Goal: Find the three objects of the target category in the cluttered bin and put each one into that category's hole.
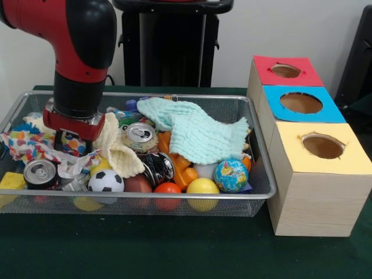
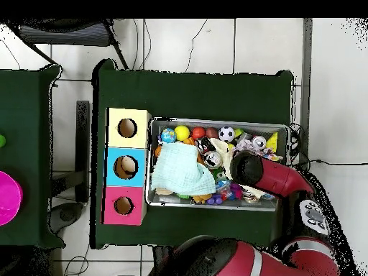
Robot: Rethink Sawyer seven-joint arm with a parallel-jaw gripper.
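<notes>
One dotted cloth (image 1: 26, 145) shows beneath the gripper (image 1: 72, 139), lowered into the wire bin (image 1: 174, 197) to reach it; the fingers are open.

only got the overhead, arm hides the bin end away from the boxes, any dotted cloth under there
Observer: Yes. In the front view a thin white cloth printed with coloured dots lies crumpled at that end of the silver wire mesh bin.
Operator: is the gripper on it
Observer: The gripper is down low over a dotted patch; it is open.
Operator: whats right next to the arm
Observer: A plain cream waffle cloth hangs beside it, next to a silver drink can.
</notes>
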